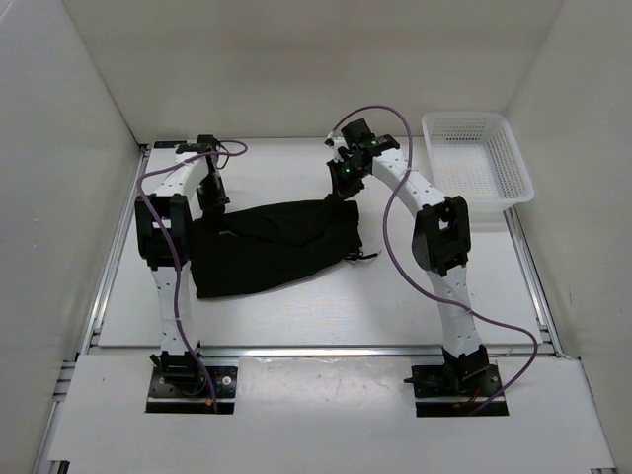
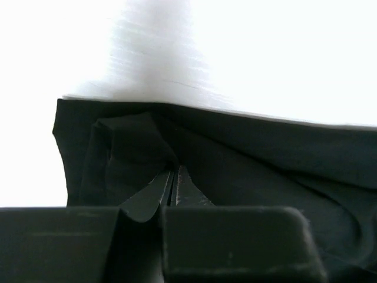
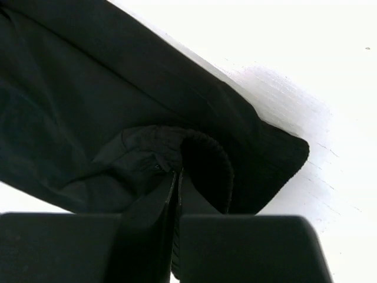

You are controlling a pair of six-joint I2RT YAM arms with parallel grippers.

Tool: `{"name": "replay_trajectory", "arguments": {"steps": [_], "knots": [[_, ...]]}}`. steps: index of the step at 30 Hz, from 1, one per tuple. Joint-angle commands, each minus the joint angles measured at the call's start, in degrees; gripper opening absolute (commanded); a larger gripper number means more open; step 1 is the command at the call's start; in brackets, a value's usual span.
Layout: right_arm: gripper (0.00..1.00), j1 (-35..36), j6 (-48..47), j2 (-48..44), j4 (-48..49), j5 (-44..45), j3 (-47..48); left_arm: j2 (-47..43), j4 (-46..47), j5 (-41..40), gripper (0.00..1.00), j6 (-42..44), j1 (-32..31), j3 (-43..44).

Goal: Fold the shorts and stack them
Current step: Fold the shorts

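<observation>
The black shorts (image 1: 272, 247) lie spread on the white table between the two arms. My left gripper (image 1: 211, 200) is at their far left corner, shut on a pinch of the fabric; in the left wrist view the shorts (image 2: 247, 159) bunch up at the closed fingertips (image 2: 172, 180). My right gripper (image 1: 345, 190) is at the far right corner, shut on the ribbed waistband; in the right wrist view the shorts (image 3: 76, 100) fold over the closed fingertips (image 3: 177, 177). Only the right held corner is lifted slightly.
A white perforated basket (image 1: 477, 158) stands at the back right, beside the right arm. A thin drawstring (image 1: 363, 258) trails on the table by the shorts' right edge. White walls enclose the table on three sides.
</observation>
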Motion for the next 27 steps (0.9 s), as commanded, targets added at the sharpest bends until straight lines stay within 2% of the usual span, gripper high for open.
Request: {"name": "replay_trajectory", "arguments": {"steps": [1, 8, 12, 17, 19, 23, 24, 25, 26, 27], "knots": [[0.0, -1.01, -0.83, -0.58, 1.88, -4.57, 0.65, -1.38, -1.18, -0.57, 0.1, 0.29, 0.99, 2.03], [0.0, -3.73, 4.88, -9.17, 9.87, -1.67, -8.64, -8.76, -0.66, 1.45, 0.1, 1.77, 4.5, -2.01], [0.0, -4.78, 6.2, -10.42, 11.02, -0.09, -9.19, -12.46, -0.13, 1.98, 0.1, 1.78, 6.52, -5.09], [0.0, -5.32, 8.75, -9.37, 11.02, 4.03, -8.05, -11.95, 0.49, 3.65, 0.1, 0.64, 8.63, -5.8], [0.0, -5.93, 9.81, -7.62, 12.33, 4.57, -7.43, -10.62, 0.49, 4.35, 0.1, 0.64, 8.64, -4.13], [0.0, -5.93, 12.17, -2.26, 12.33, 8.06, -1.3, -4.04, -0.56, 5.23, 0.1, -0.51, 9.16, 5.94], [0.05, -5.93, 12.97, -1.03, 12.33, 8.87, 1.76, -0.28, -0.57, 5.76, 0.18, -1.03, 9.16, 8.59], [0.19, -5.93, 13.5, 1.33, 12.33, 8.87, 3.1, 1.76, -2.92, 6.54, 0.3, -1.03, 9.16, 11.84], [0.36, -5.93, 14.37, 2.14, 12.33, 9.66, 4.07, 3.52, -3.55, 6.55, 0.63, -1.82, 9.16, 17.53], [0.57, -5.93, 14.38, 2.67, 12.33, 10.19, 4.69, 6.14, -4.86, 5.94, 0.73, -1.82, 9.16, 20.54]]}}
